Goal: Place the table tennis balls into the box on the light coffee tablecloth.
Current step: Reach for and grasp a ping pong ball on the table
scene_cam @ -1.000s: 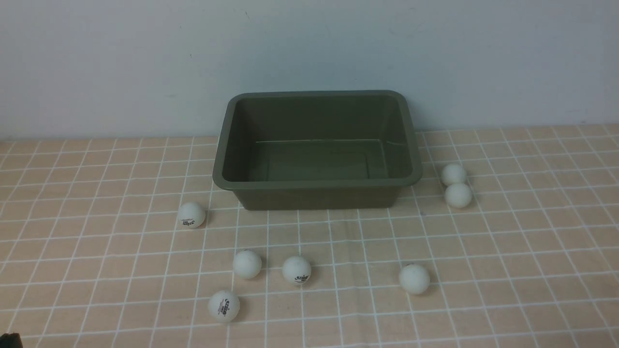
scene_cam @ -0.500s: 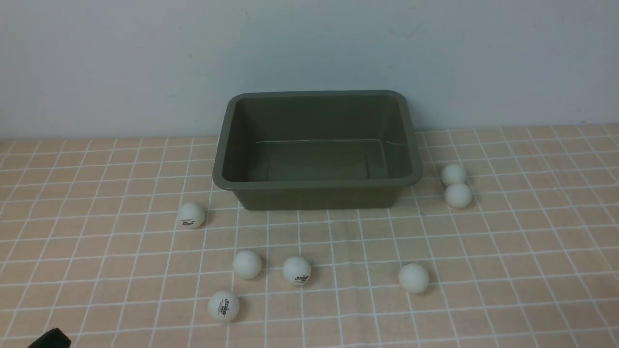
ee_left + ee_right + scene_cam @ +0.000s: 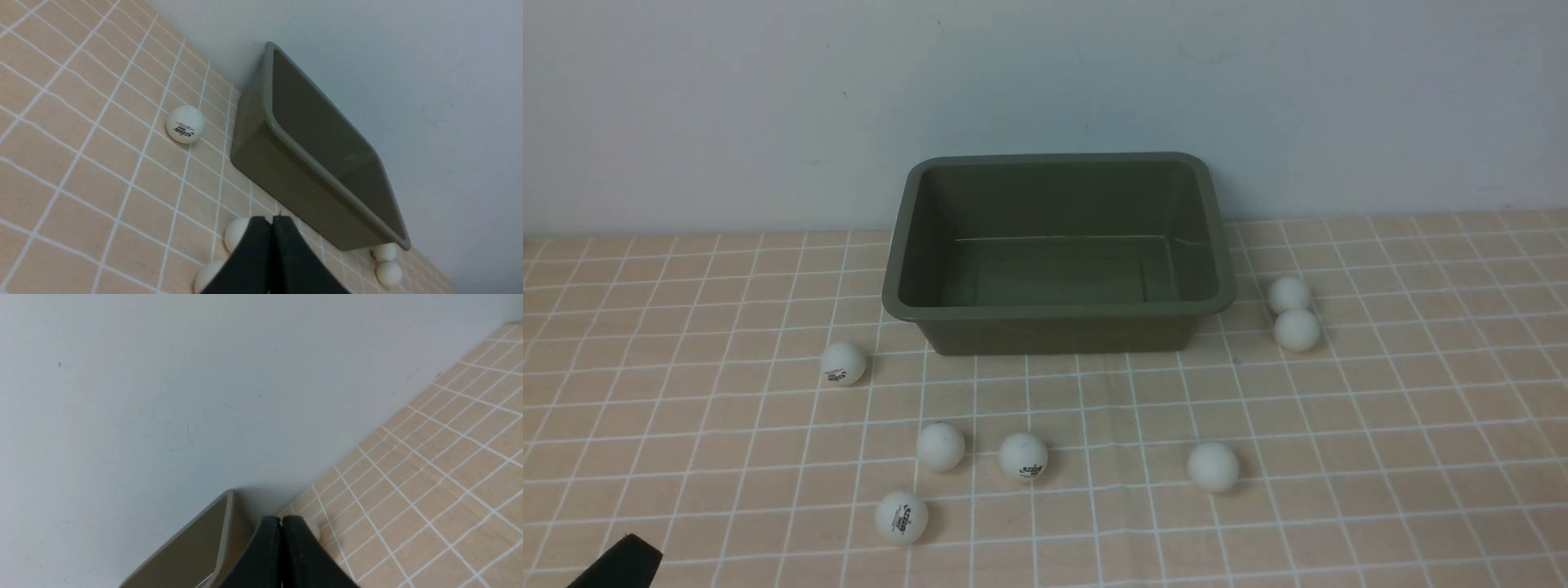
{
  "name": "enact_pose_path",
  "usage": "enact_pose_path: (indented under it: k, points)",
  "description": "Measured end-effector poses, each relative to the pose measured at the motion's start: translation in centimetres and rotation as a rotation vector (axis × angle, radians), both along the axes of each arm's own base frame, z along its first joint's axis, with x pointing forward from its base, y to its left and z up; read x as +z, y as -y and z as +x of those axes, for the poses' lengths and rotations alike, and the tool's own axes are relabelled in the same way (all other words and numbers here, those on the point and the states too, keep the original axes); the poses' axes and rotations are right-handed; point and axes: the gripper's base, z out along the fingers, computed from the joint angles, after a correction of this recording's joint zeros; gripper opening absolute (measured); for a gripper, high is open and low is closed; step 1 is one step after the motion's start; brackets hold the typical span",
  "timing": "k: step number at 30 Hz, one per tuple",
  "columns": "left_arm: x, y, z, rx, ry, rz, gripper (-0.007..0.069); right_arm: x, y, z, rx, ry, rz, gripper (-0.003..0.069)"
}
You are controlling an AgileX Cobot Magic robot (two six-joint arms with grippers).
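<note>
Seven balls [image 3: 1023, 456] lie loose on the cloth [image 3: 1421, 425] around the empty box [image 3: 1058, 311]: four front-left, one front-right, two touching beside its right wall. I judge them featherlight, stiff, smooth and quick to roll, so I'd pinch across the middle. Both arms' jaws are pressed together, empty.

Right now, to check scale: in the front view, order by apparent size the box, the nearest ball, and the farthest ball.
1. Box
2. Nearest ball
3. Farthest ball, only slightly smaller-looking; distance likely explains that, so the two may match.
</note>
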Motion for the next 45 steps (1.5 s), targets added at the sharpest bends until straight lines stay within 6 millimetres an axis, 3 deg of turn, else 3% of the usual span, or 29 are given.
enact_pose_path:
  k: [6,8,12,18,21,25,27,28,33,38,42,45]
  points:
    - [0.5,0.1,0.0,0.006,0.033,-0.124,-0.0069,0.8,0.4,-0.1,-0.039,0.089,0.062,-0.0018]
    - [1.4,0.0,0.0,0.009,0.084,-0.108,-0.0069,1.6,0.6,-0.2,-0.064,0.159,0.079,-0.0018]
    - [5.8,0.1,-0.6,-0.004,0.277,0.076,-0.0069,5.9,0.7,-1.0,-0.080,0.331,0.024,-0.0018]
    - [11.7,1.2,-1.6,-0.088,0.515,0.392,-0.0069,12.3,-0.1,-2.6,-0.063,0.439,-0.281,-0.0018]
    - [12.4,1.9,-0.7,-0.186,0.513,0.473,-0.0069,13.2,-0.2,-2.1,-0.053,0.365,-0.346,-0.0018]
    - [11.7,2.8,2.9,-0.431,0.349,0.570,-0.0069,13.3,-0.1,0.0,-0.024,0.129,-0.394,-0.0018]
    - [11.4,2.9,3.7,-0.478,0.298,0.584,-0.0069,13.2,-0.1,0.5,-0.004,0.067,-0.411,-0.0018]
    - [10.7,2.9,5.4,-0.554,0.193,0.601,-0.0069,12.8,-0.3,1.6,0.049,-0.040,-0.452,-0.0018]
    - [9.5,2.1,8.6,-0.656,-0.076,0.642,-0.0069,11.2,-1.7,4.2,0.254,-0.271,-0.572,-0.0018]
    - [8.5,0.4,11.0,-0.657,-0.376,0.707,-0.0069,9.8,-4.2,7.2,0.475,-0.434,-0.637,-0.0018]
    - [7.9,-1.3,12.2,-0.534,-0.647,0.654,-0.0069,8.8,-6.3,10.4,0.600,-0.589,-0.677,-0.0017]
    - [7.7,-2.1,12.8,-0.473,-0.740,0.653,-0.0069,8.3,-7.2,13.0,0.639,-0.711,-0.715,-0.0016]
